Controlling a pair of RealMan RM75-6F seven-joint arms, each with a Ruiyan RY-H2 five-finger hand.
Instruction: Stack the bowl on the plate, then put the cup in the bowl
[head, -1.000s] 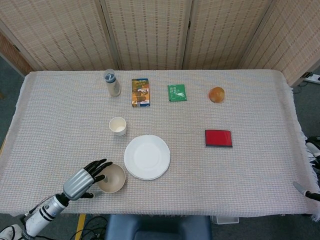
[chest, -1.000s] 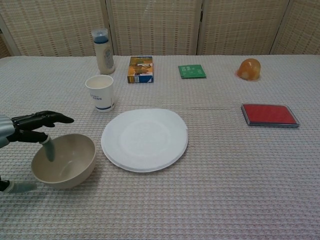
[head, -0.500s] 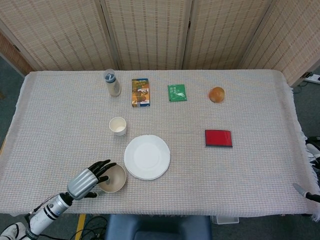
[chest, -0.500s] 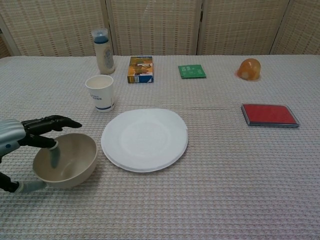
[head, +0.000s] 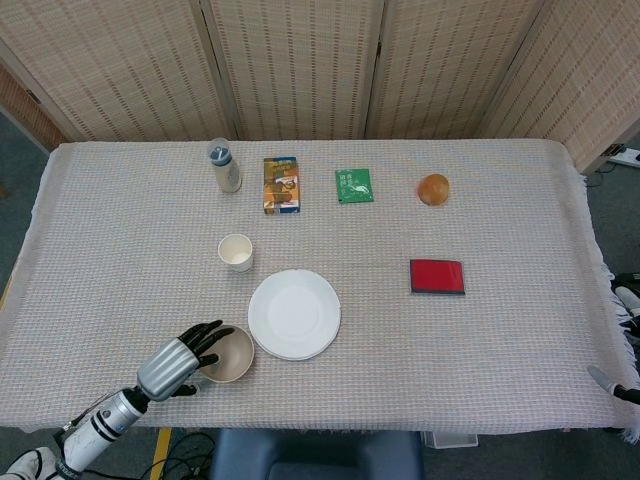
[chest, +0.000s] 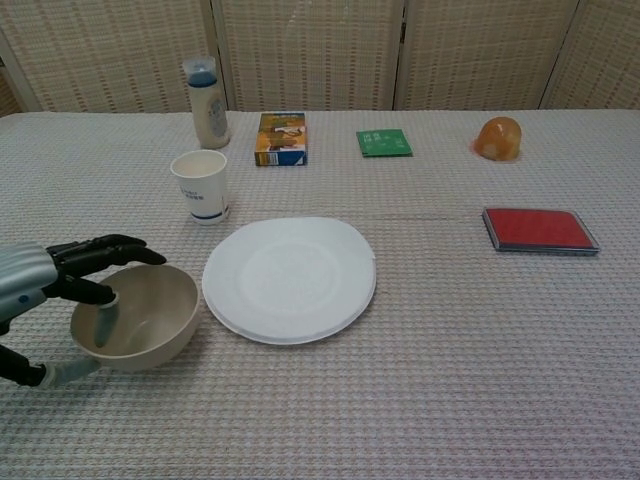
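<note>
- I am holding the bowl (chest: 137, 318) with my left hand (chest: 52, 285) at the near left of the table (head: 520, 350); one finger is reaching down inside the bowl, the thumb is pressing against its outer wall from below, and the other fingers are spreading over the rim.
- The bowl is tipping a little toward the hand, and it is sitting just left of the plate (chest: 290, 278), close to it but not on it.
- The cup (chest: 201, 185) is standing upright behind the bowl and plate, apart from both.
- My right hand (head: 622, 387) is only peeking in at the table's far right edge, so I cannot tell how its fingers are lying.
- Along the back, a bottle (chest: 205, 102), a small box (chest: 281, 138), a green packet (chest: 384, 142) and an orange thing (chest: 498, 138) are lying in a row; a red case (chest: 538, 229) is resting to the right of the plate.
</note>
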